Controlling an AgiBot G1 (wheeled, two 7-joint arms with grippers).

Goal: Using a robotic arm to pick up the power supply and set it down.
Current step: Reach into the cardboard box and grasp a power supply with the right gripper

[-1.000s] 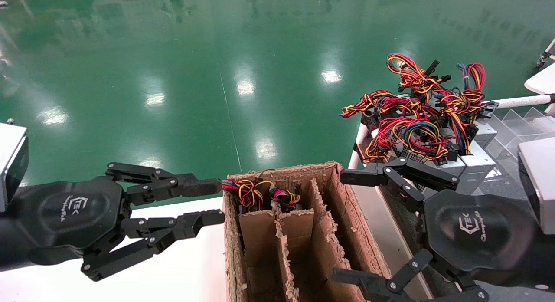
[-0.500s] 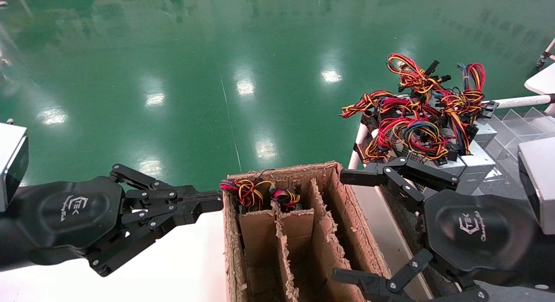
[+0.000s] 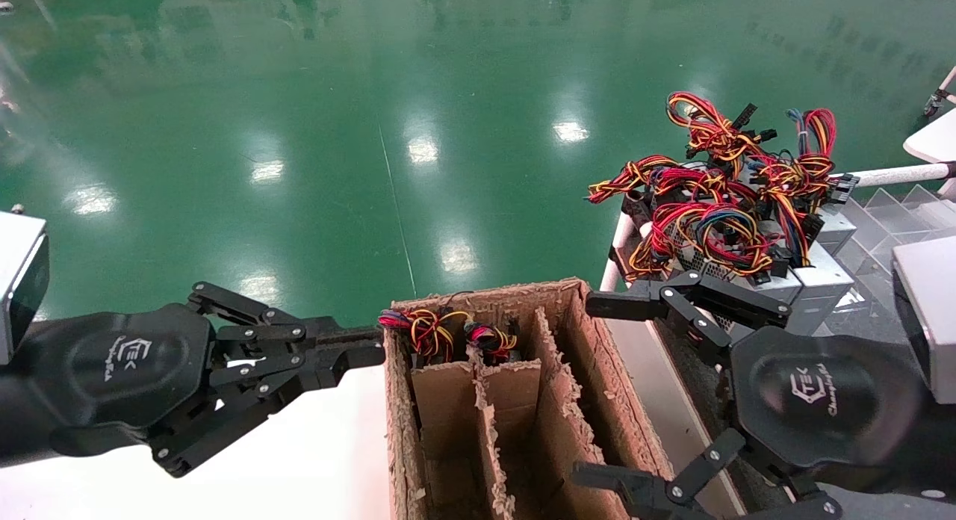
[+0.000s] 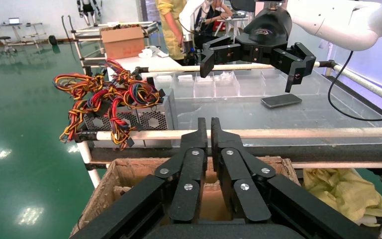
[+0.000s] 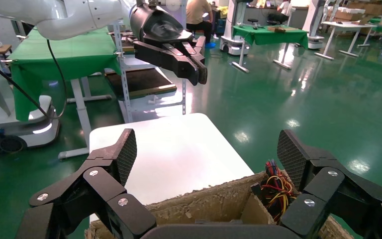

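Two tight knots of red, yellow and black wires (image 3: 429, 329) (image 3: 489, 339) poke out of the far cells of a torn cardboard box (image 3: 590, 341); the power supply bodies under them are hidden. The same wires (image 5: 276, 186) show in the right wrist view. My left gripper (image 3: 370, 348) hovers just left of the box's far corner, fingers nearly shut and holding nothing; its tips (image 4: 209, 127) nearly meet above the box rim. My right gripper (image 3: 594, 389) is spread wide open over the box's right side, and its pads (image 5: 127, 149) are both above that side.
A white table (image 3: 314, 460) lies left of the box. On a rack at the right sits a pile of grey units with big loose wire loops (image 3: 717, 221). A white pipe rail (image 4: 328, 133), clear trays holding a phone (image 4: 280, 100) and a yellow cloth (image 4: 343, 191) are nearby.
The left gripper's fingers have closed from half open to nearly shut, with nothing between them. The right gripper and the box have not moved.
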